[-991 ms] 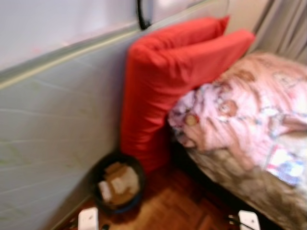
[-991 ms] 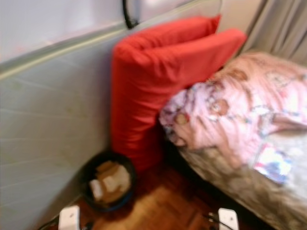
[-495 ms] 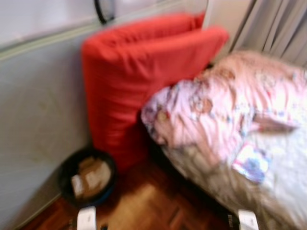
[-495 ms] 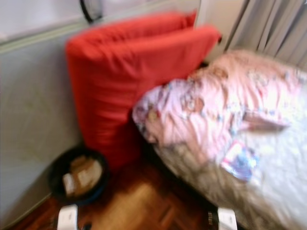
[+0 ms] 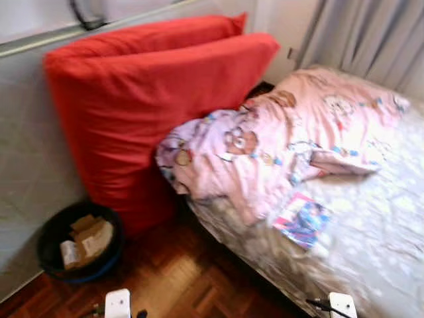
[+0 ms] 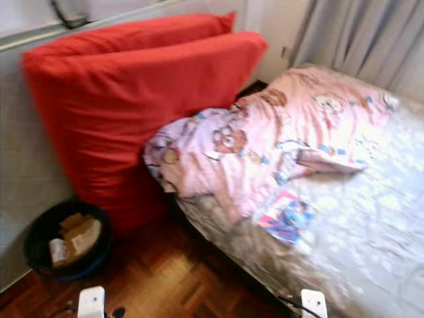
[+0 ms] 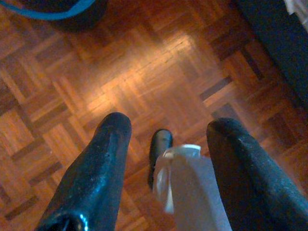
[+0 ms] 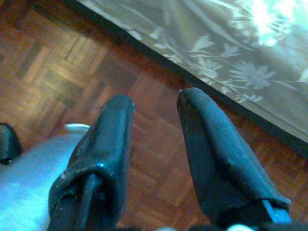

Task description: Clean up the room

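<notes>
Red cushion [image 5: 146,112] against bed [image 5: 371,252] | bin [image 5: 79,242] beside it

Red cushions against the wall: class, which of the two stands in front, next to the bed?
The larger red fabric cushion stands in front, touching the pink bear-print duvet; the other red cushion sits behind it, against the wall.

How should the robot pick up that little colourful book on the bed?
The book lies flat on the bed near the edge. Best guess: pinch its near edge from the floor side, sliding one finger under, since flat things offer no other grip.
</notes>
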### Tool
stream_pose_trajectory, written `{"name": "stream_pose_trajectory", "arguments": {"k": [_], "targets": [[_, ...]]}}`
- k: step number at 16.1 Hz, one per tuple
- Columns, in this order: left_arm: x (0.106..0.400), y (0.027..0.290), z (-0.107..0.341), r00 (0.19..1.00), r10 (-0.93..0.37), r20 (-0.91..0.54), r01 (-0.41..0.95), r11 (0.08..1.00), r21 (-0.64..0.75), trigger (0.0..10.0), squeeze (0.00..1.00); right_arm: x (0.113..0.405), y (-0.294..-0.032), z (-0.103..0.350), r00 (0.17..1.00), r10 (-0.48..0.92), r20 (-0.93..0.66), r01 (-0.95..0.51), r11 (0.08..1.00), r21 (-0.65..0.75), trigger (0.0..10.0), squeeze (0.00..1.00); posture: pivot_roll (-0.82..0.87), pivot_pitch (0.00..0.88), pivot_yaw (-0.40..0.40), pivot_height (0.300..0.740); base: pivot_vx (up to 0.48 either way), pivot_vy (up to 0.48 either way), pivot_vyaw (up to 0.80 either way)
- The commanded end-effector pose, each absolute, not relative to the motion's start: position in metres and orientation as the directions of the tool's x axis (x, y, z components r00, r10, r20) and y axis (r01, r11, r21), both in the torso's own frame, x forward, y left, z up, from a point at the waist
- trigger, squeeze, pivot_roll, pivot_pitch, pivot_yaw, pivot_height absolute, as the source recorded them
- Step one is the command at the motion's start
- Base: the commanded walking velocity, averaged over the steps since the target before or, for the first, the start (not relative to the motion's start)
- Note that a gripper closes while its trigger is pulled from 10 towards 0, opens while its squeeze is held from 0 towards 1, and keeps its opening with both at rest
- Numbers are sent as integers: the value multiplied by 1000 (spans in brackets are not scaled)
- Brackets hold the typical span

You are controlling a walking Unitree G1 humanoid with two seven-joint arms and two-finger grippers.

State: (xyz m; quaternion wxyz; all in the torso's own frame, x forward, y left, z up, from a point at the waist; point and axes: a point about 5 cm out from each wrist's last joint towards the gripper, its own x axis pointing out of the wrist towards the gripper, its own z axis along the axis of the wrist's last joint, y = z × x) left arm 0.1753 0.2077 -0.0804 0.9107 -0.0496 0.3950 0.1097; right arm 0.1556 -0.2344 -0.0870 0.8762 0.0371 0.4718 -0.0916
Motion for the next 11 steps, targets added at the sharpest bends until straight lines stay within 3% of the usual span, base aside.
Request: {"name": "stream_pose_trajectory", "arguments": {"k": [1, 5, 11], "targets": [[194, 231, -70, 619, 82, -781, -35, 996, 76, 10000, 0, 204, -209, -70, 628, -16, -778, 156, 982, 106, 10000, 0, -2, 0, 3, 740, 0, 0, 0], [191, 232, -71, 617, 109, -779, -125, 991, 40, 10000, 0, 204, -209, -70, 629, -12, -777, 154, 982, 109, 10000, 0, -1, 0, 3, 740, 0, 0, 0], [193, 233, -70, 630, 117, -768, -126, 991, 47, 10000, 0, 205, -208, -69, 637, -6, -771, 160, 979, 124, 10000, 0, 1, 0, 6, 740, 0, 0, 0]]}}
